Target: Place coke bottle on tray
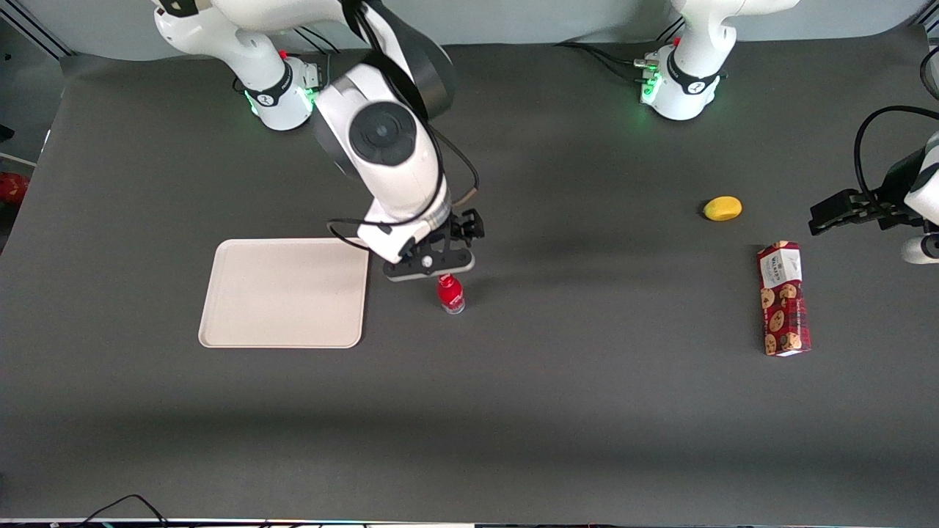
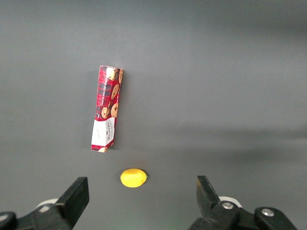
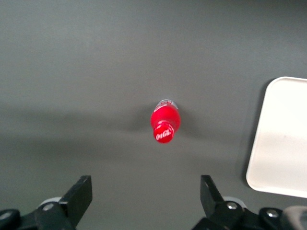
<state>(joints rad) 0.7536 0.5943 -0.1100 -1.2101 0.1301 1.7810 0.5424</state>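
The coke bottle (image 1: pixel 450 293) stands upright on the dark table, a small red bottle with a red cap, beside the tray's edge but apart from it. In the right wrist view its cap with white lettering (image 3: pixel 164 132) faces the camera. The beige tray (image 1: pixel 285 292) lies flat on the table with nothing on it; its rounded corner (image 3: pixel 280 143) shows in the wrist view. My gripper (image 1: pixel 430 265) hovers above the table, a little farther from the front camera than the bottle. It is open (image 3: pixel 146 194), its two fingers wide apart with nothing between them.
A red patterned cookie box (image 1: pixel 783 298) lies toward the parked arm's end of the table. A small yellow lemon-like object (image 1: pixel 722 208) sits near it, farther from the front camera. Both also show in the left wrist view: box (image 2: pixel 107 108), yellow object (image 2: pixel 133 178).
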